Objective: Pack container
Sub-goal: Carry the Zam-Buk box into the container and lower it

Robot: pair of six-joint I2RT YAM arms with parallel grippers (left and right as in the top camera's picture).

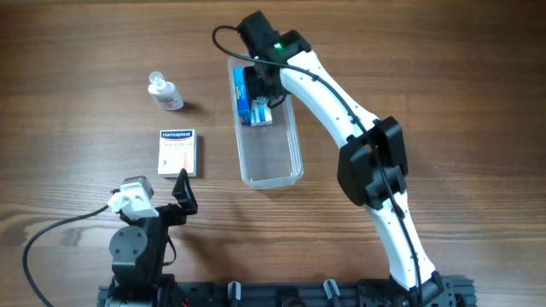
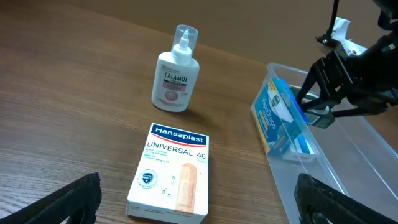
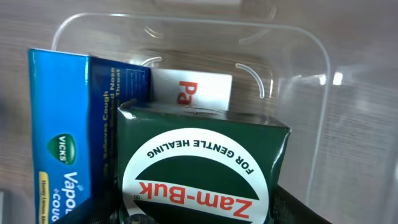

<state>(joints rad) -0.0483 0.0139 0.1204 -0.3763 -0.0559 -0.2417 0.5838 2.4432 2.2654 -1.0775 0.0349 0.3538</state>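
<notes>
The long clear container (image 1: 275,170) lies in the middle of the table. It also shows in the left wrist view (image 2: 354,162) and the right wrist view (image 3: 301,68). At its far end stand a blue Vicks box (image 1: 241,89) (image 2: 275,117) (image 3: 65,134) and a white box with red letters (image 3: 193,90). My right gripper (image 1: 261,92) (image 3: 199,214) is inside that far end, shut on a green Zam-Buk box (image 3: 205,165) next to the blue box. My left gripper (image 1: 177,193) (image 2: 198,190) is open and empty, just short of a white Hansaplast box (image 1: 177,152) (image 2: 174,174).
A small white Calamol bottle (image 1: 164,92) (image 2: 173,78) stands upright left of the container, beyond the Hansaplast box. The right arm (image 1: 341,111) stretches across the right half of the table. The near half of the container holds nothing.
</notes>
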